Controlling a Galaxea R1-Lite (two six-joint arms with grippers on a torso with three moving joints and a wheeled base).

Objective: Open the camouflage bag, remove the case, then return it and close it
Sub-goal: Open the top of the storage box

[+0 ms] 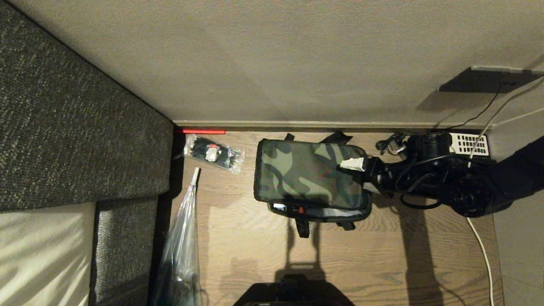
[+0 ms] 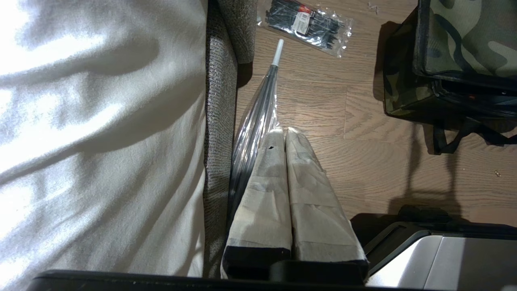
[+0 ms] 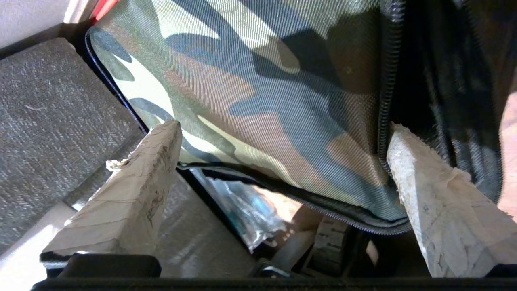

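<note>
bag (image 1: 308, 178) sat on floor (image 1: 374, 263) by wall, lid down, front edge gaping. my right gripper (image 3: 282, 141) spread wide at its right corner, holding nothing. case unseen. removal, return, closing all remained.

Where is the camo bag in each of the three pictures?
Head view: camouflage bag in the middle, on the floor.
Left wrist view: upper right corner.
Right wrist view: fills the upper middle.
Shared landmark: the grey sofa.
</note>
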